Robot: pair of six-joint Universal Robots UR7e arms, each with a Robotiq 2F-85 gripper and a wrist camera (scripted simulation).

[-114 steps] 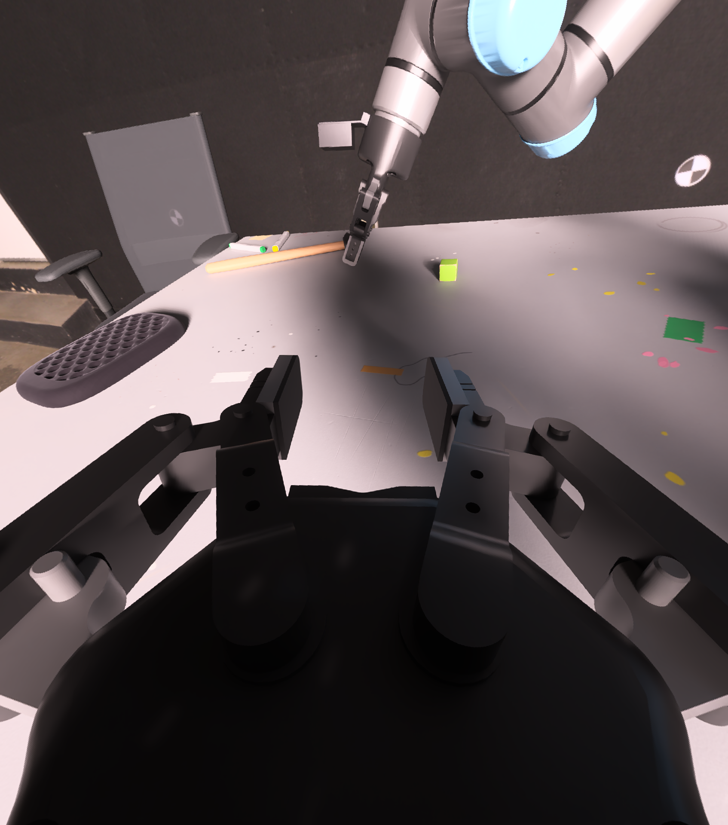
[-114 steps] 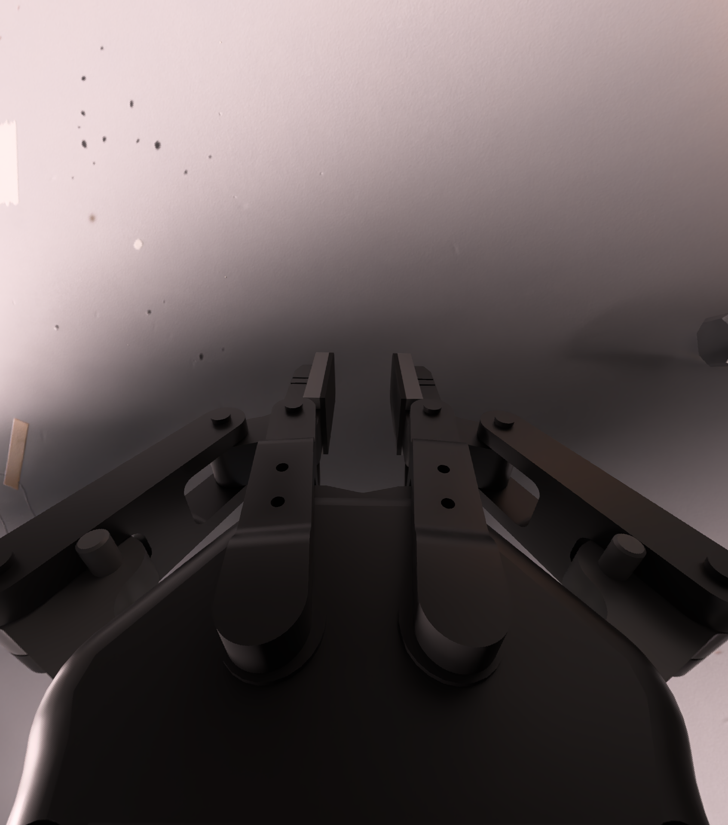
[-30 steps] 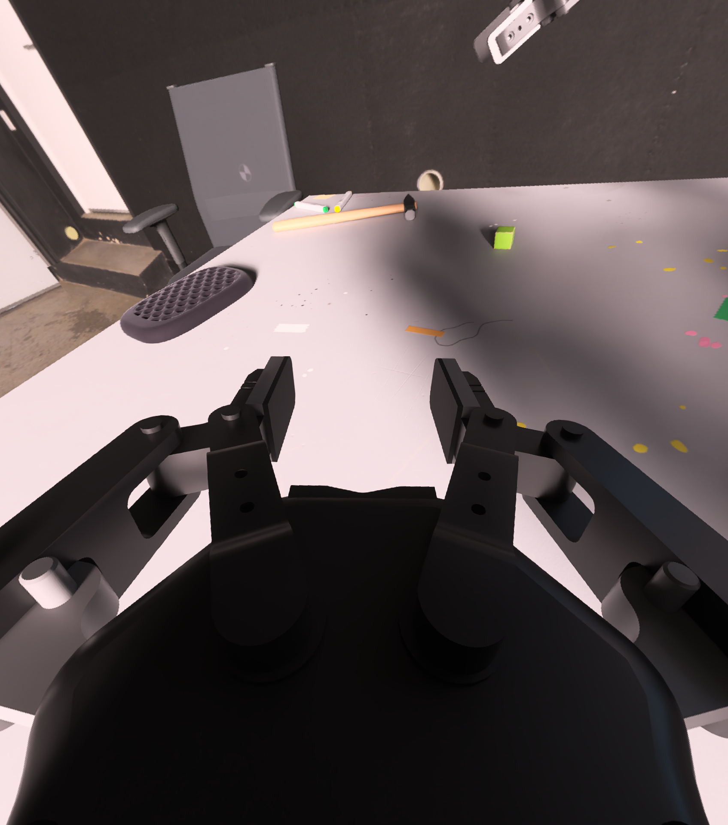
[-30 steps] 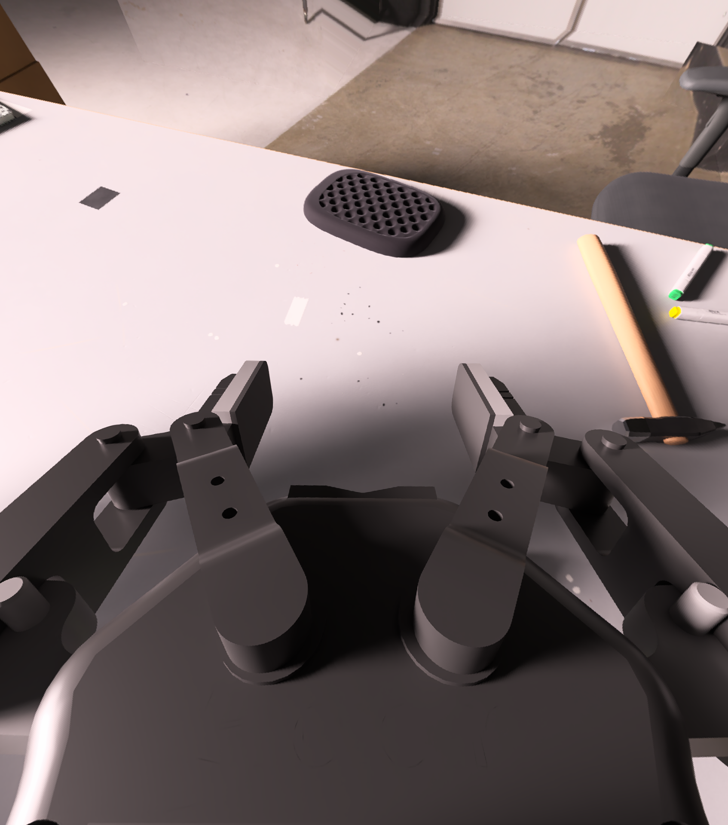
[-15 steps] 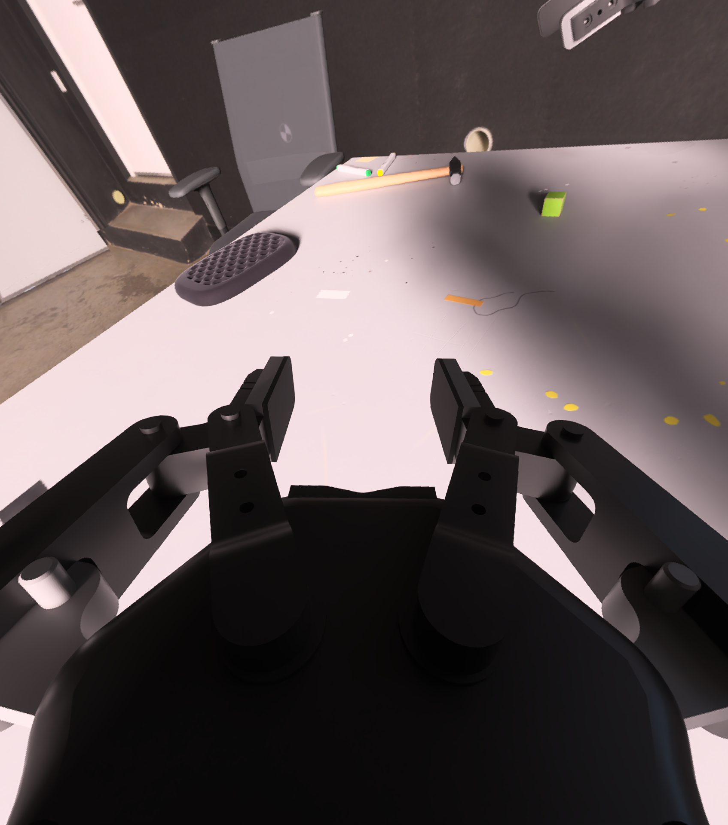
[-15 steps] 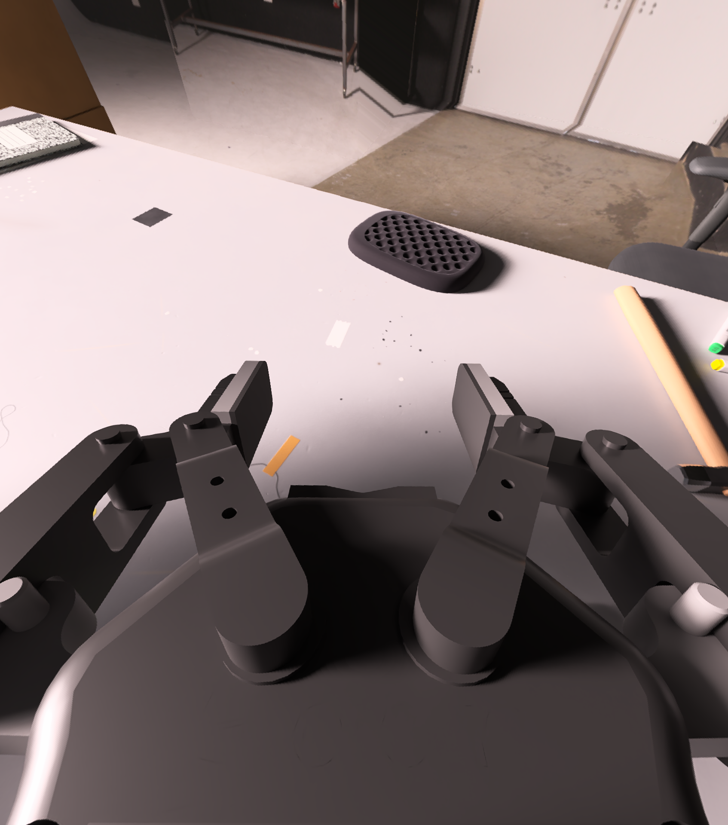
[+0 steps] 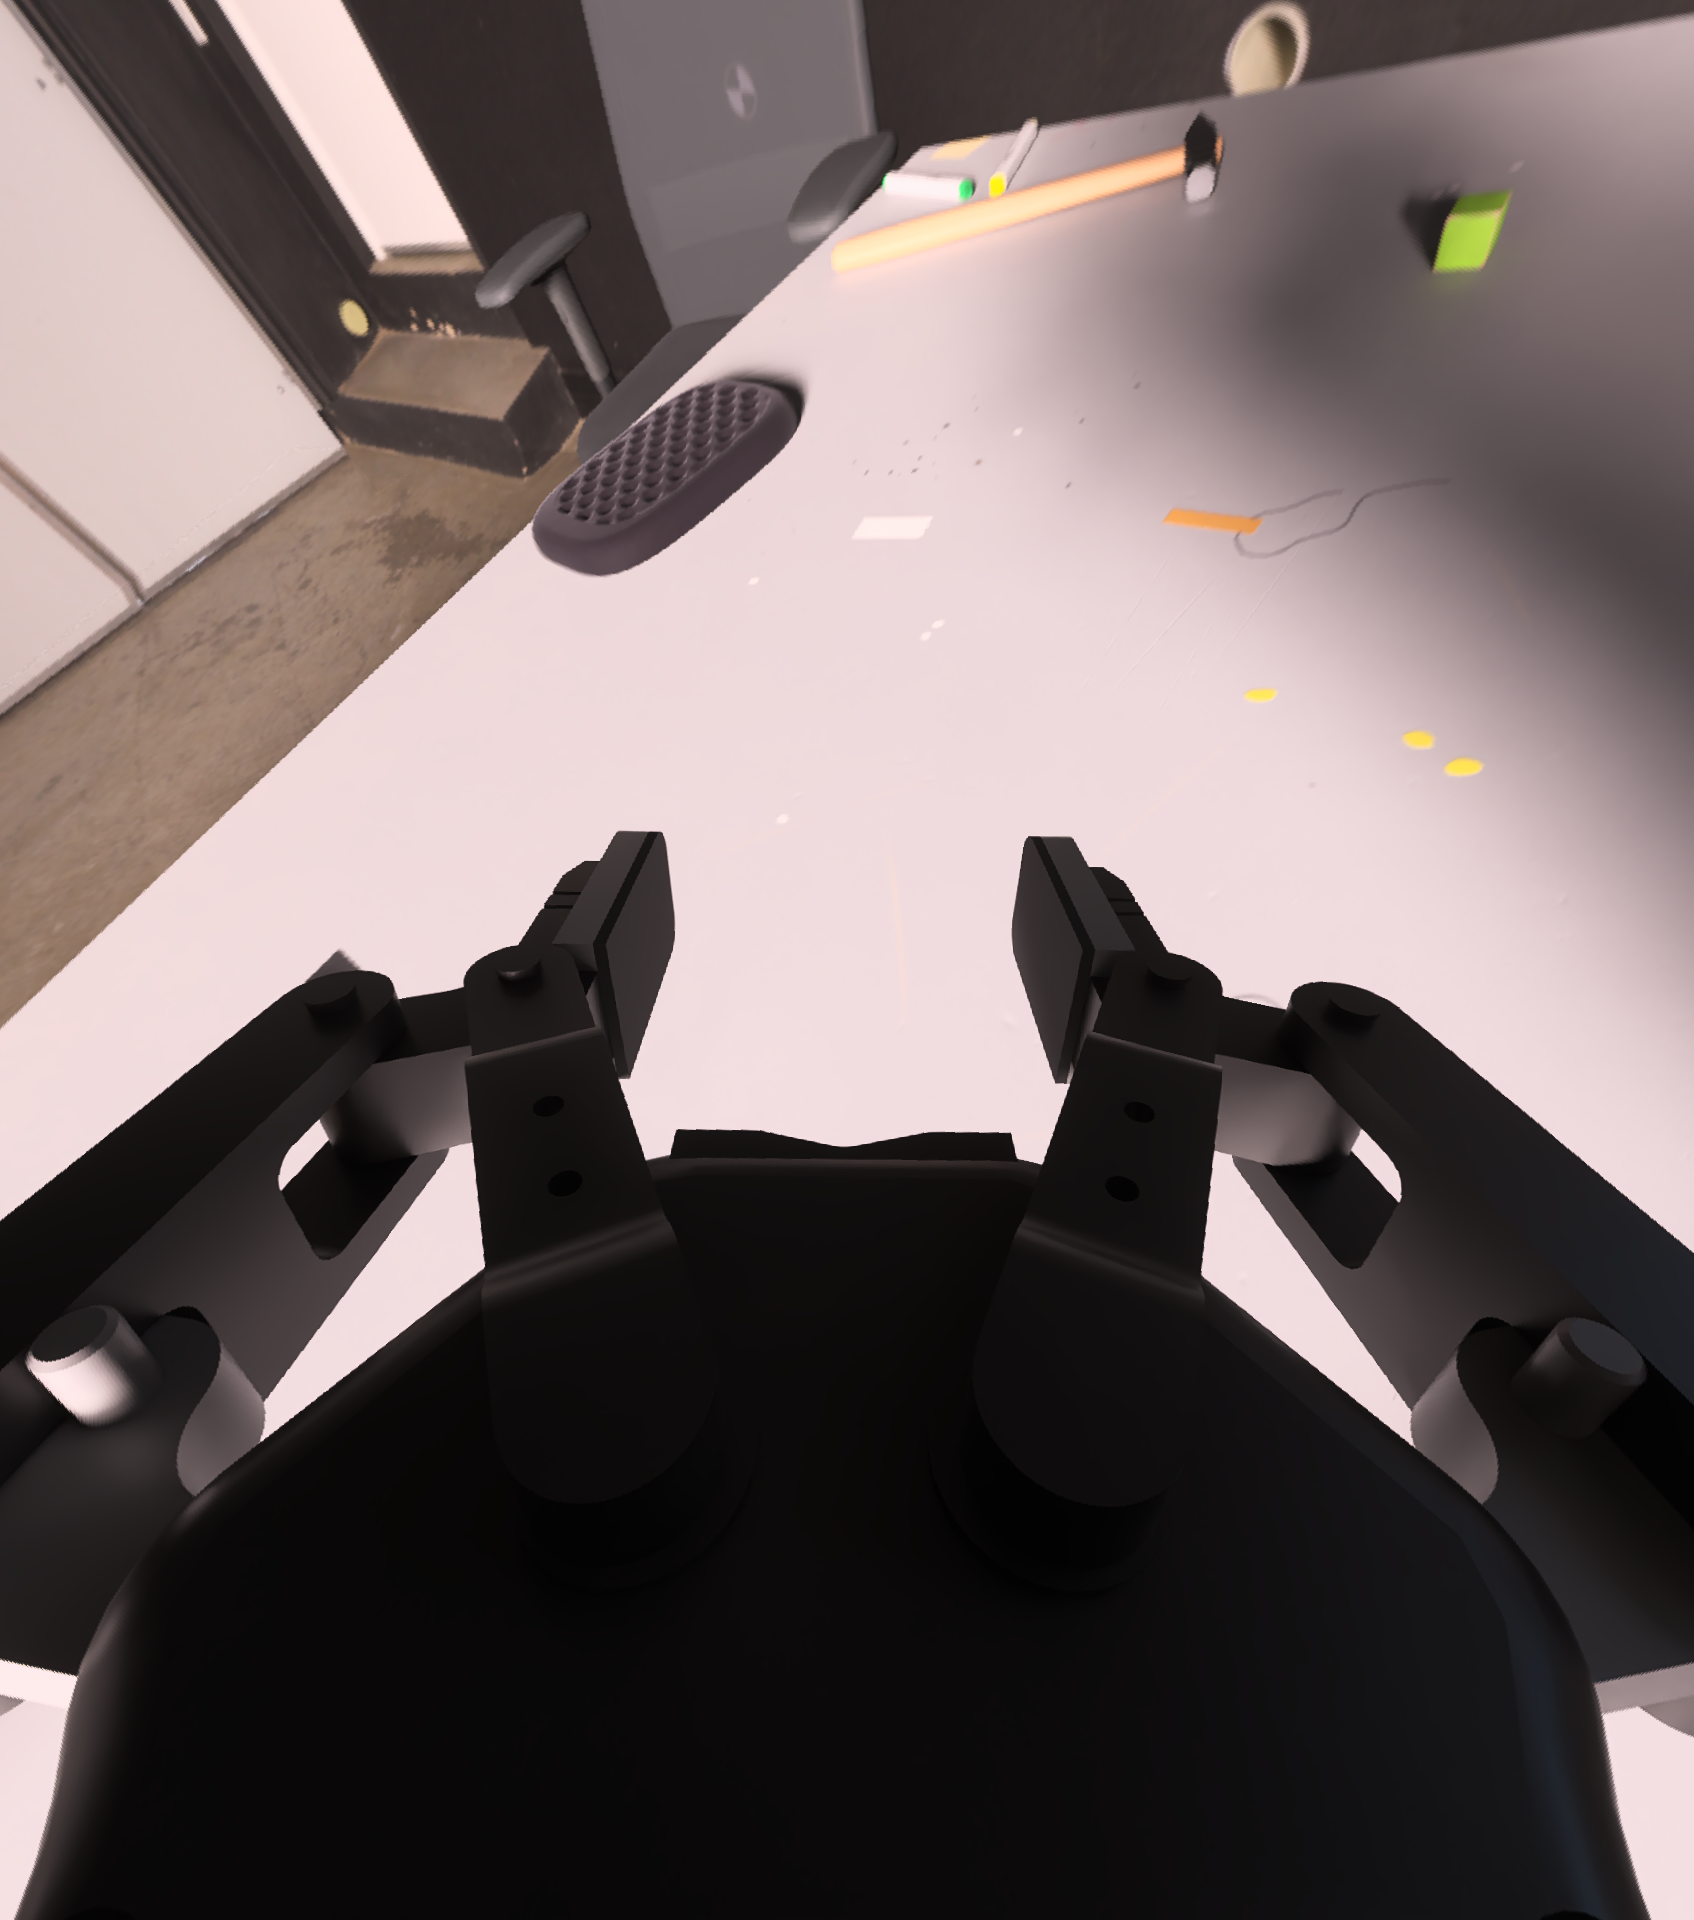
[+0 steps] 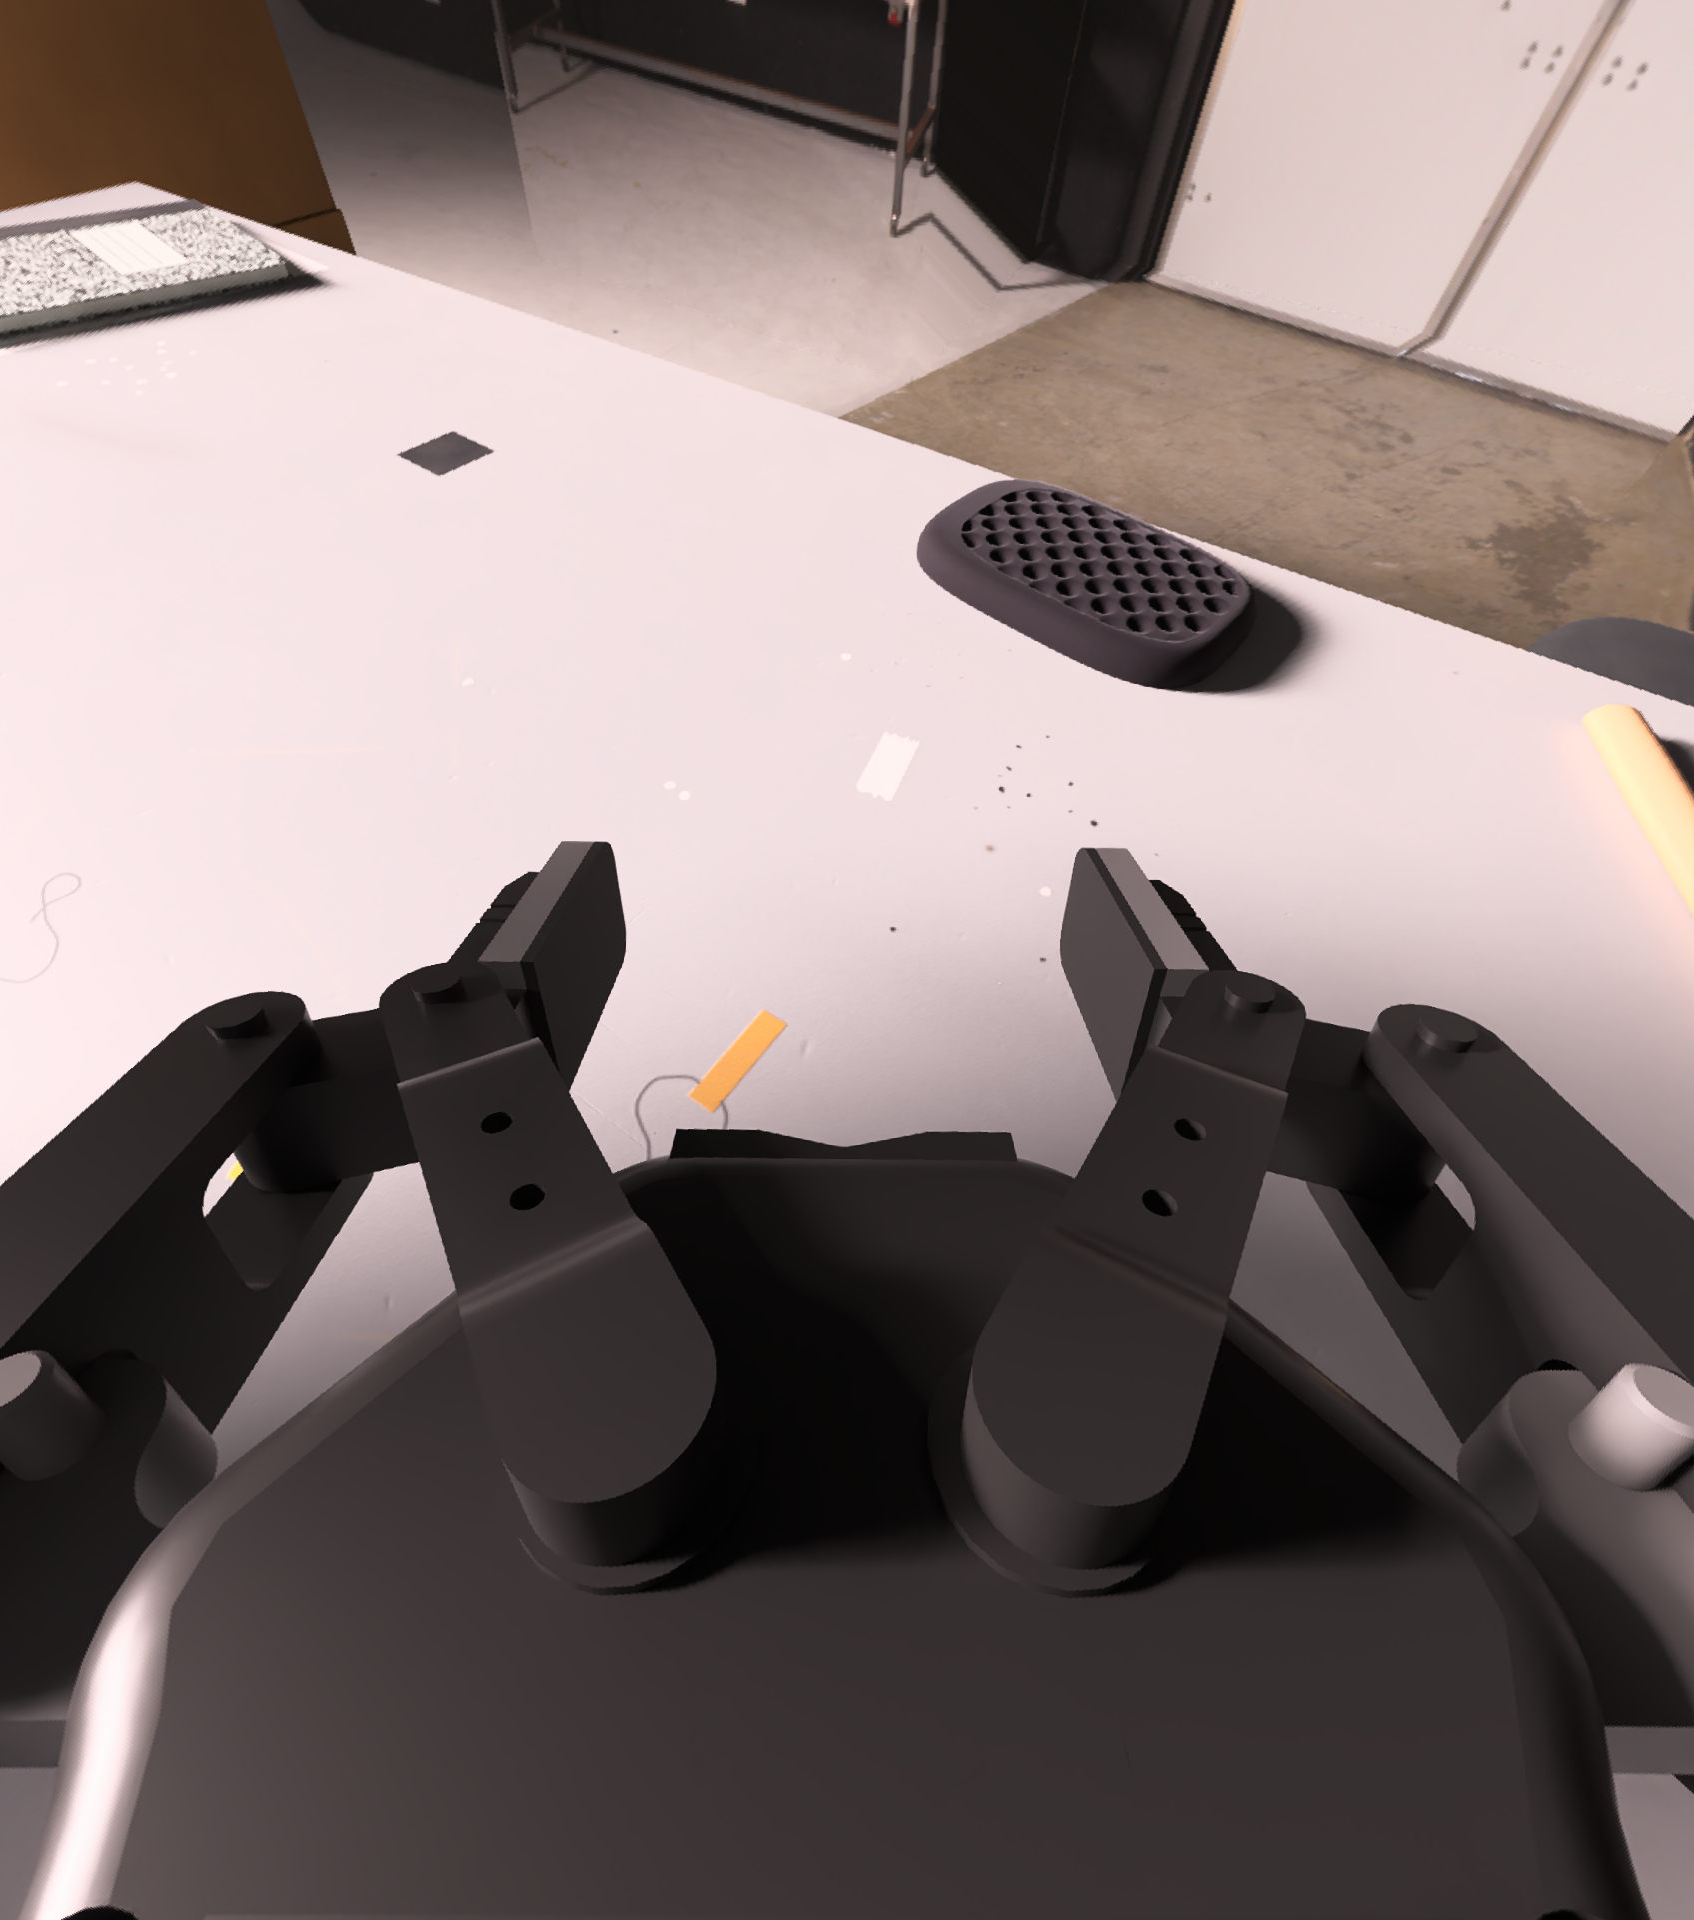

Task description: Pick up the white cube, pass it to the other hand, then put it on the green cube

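Left tool (image 7: 843,940) spread, pale table (image 7: 926,675), concrete floor (image 7: 199,623).

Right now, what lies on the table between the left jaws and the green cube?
In the left wrist view, between the left gripper and the green cube: bare table with yellow dots and an orange tape strip.

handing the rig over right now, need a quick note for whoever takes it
Left gripper: open, empty, above the table.
Right gripper: open, empty, above the table.
Green cube: on the table, far right in the left wrist view, past the hammer; nothing on it.
White cube: not in either view.
Done: nothing that shows.
Left: find the white cube, pick it up, pass it across, set it on the green cube.
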